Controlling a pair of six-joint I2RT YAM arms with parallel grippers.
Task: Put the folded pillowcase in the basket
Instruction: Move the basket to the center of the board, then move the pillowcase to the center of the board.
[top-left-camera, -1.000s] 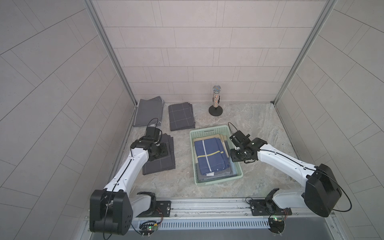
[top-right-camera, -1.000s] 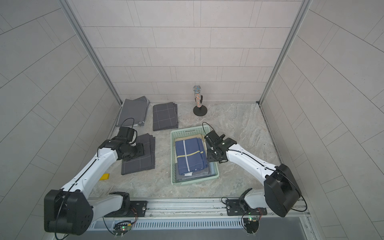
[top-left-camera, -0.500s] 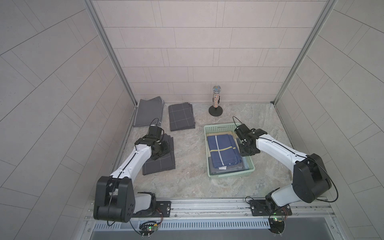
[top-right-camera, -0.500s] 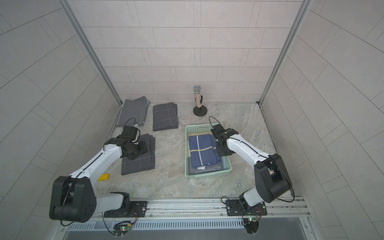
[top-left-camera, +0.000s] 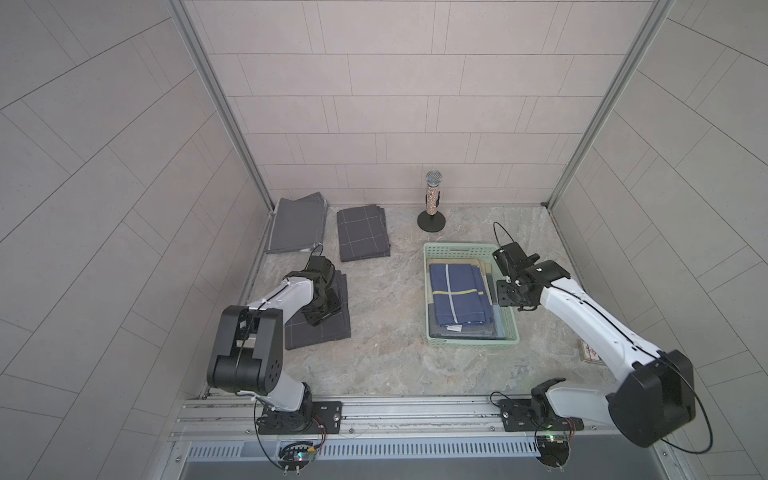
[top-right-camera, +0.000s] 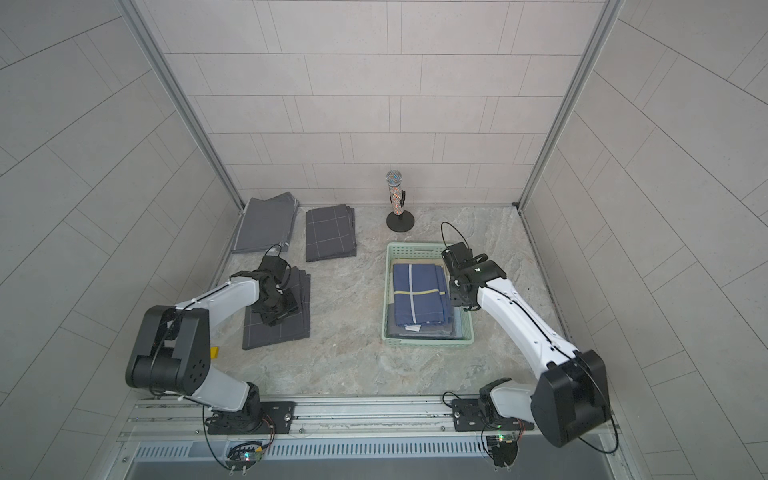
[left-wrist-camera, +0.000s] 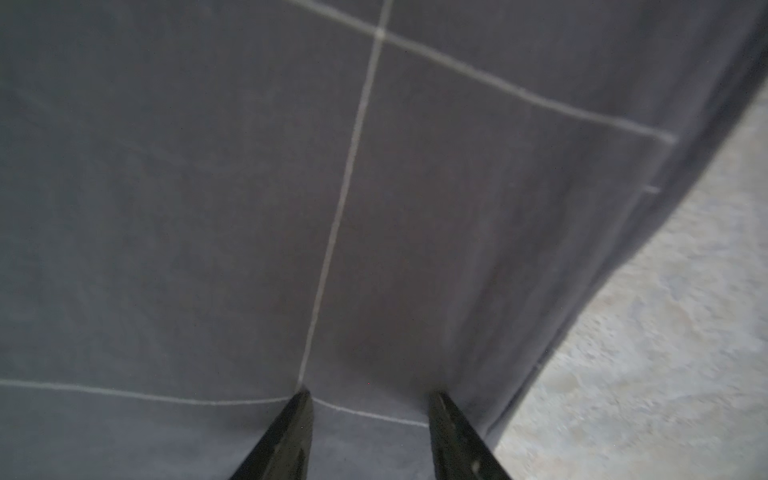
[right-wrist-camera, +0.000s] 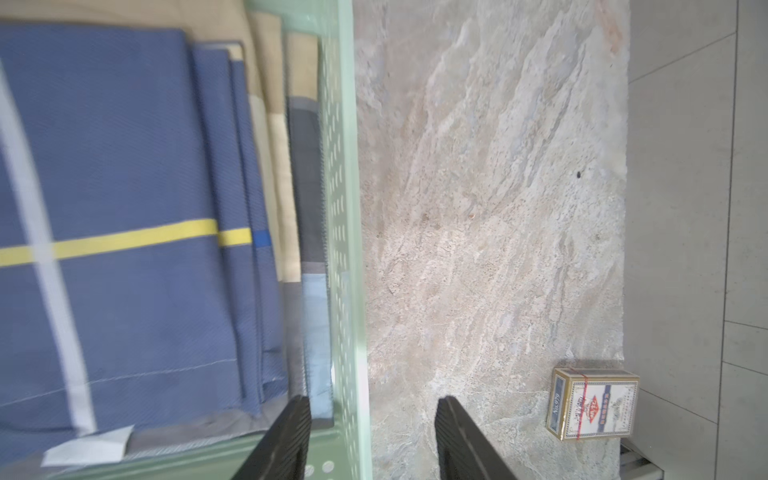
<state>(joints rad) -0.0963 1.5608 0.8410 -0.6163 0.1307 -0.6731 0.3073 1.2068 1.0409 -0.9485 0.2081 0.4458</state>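
The mint-green basket (top-left-camera: 456, 250) (top-right-camera: 415, 249) (right-wrist-camera: 341, 232) stands right of centre and holds a blue folded cloth (top-left-camera: 456, 300) (right-wrist-camera: 116, 174) on top of other cloths. My right gripper (top-left-camera: 503, 296) (top-right-camera: 457, 298) (right-wrist-camera: 372, 399) is open astride the basket's right wall, with one finger inside and one over the table. A dark grey folded pillowcase (top-left-camera: 330, 330) (top-right-camera: 291, 332) (left-wrist-camera: 374, 208) with white grid lines lies flat at the left. My left gripper (top-left-camera: 319, 316) (top-right-camera: 274, 318) (left-wrist-camera: 370, 395) points down onto it, open, its tips at the cloth's surface near its right edge.
A plain grey folded cloth (top-left-camera: 297, 222) and another grid-lined one (top-left-camera: 363, 232) lie at the back left. A microphone on a round stand (top-left-camera: 432, 199) is behind the basket. A small card box (top-left-camera: 589, 352) (right-wrist-camera: 594, 403) sits by the right wall. Tiled walls enclose three sides.
The basket has slid to the right with my right gripper on its wall. That gripper has now opened off the wall. My left gripper's fingers have narrowed slightly over the grey pillowcase.
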